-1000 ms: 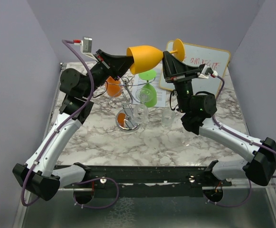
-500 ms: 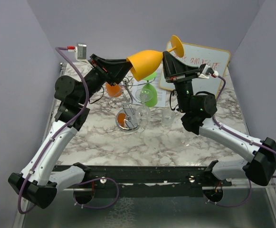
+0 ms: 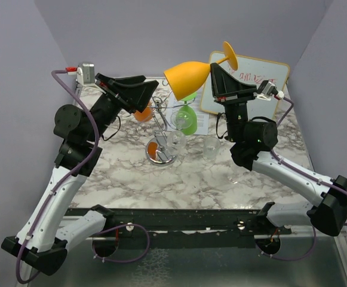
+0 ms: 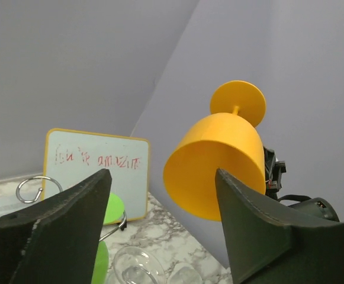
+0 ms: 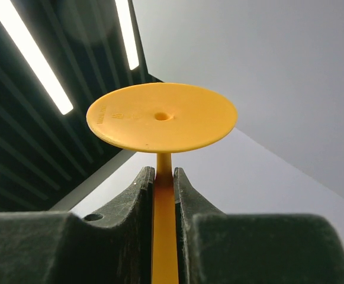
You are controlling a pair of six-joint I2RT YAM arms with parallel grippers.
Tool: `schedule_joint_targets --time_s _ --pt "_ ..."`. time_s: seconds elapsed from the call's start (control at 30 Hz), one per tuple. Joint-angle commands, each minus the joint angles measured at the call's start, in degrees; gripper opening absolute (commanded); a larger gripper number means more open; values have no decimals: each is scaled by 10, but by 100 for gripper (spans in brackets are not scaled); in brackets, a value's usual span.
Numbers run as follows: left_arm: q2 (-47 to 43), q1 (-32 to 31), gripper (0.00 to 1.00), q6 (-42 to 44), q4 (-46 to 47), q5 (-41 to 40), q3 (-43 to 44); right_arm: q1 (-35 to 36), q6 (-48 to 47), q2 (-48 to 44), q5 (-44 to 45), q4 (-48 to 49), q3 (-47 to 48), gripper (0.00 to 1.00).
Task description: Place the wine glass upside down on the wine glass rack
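Note:
The yellow-orange wine glass (image 3: 188,75) hangs in the air, lying nearly sideways with its foot (image 3: 230,55) up to the right. My right gripper (image 3: 214,64) is shut on its stem. In the right wrist view the two pads clamp the stem (image 5: 164,225) just under the round foot (image 5: 161,116). My left gripper (image 3: 154,91) stands open to the left of the bowl and apart from it. The bowl's open mouth (image 4: 216,163) faces that gripper (image 4: 163,173). The chrome wine glass rack (image 3: 160,152) stands below on the marble table.
An orange glass (image 3: 142,112), a green glass (image 3: 188,116) and clear glasses hang on or stand around the rack. A clear tumbler (image 3: 212,146) stands to its right. A whiteboard (image 3: 251,81) leans at the back right. Grey walls close in on both sides.
My left gripper let go of the bowl, opened and drew back to the left. The right gripper kept the stem, and the glass tilted with its foot higher.

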Motion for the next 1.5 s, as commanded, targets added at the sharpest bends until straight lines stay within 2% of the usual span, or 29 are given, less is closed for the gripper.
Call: schedule_joint_targets --time_s 0.0,0.1,0.2,0.33,0.53,0.67,1.03,1.33,1.47 --pt "-6 -3 78 21 -28 -7 33 3 -68 -14 -1 30 15 1" --pt "0 -3 91 19 -41 5 63 4 -135 -14 -17 47 20 1" --pt "10 -3 98 4 -59 6 99 3 -214 -7 -47 83 31 1" --pt "30 -3 99 -32 -57 30 144 4 -313 3 -93 98 58 1" --pt "111 -3 99 -90 -69 146 261 4 -462 30 -178 119 94 1" --pt "163 -3 99 -138 -61 190 312 4 -553 48 -235 140 104 1" --pt "180 -4 99 -170 -9 201 307 3 -746 80 -312 121 129 1" --pt "142 -4 99 -166 46 205 269 4 -839 92 -355 90 135 1" --pt "149 -4 90 -177 25 211 279 4 -908 95 -386 58 136 1"
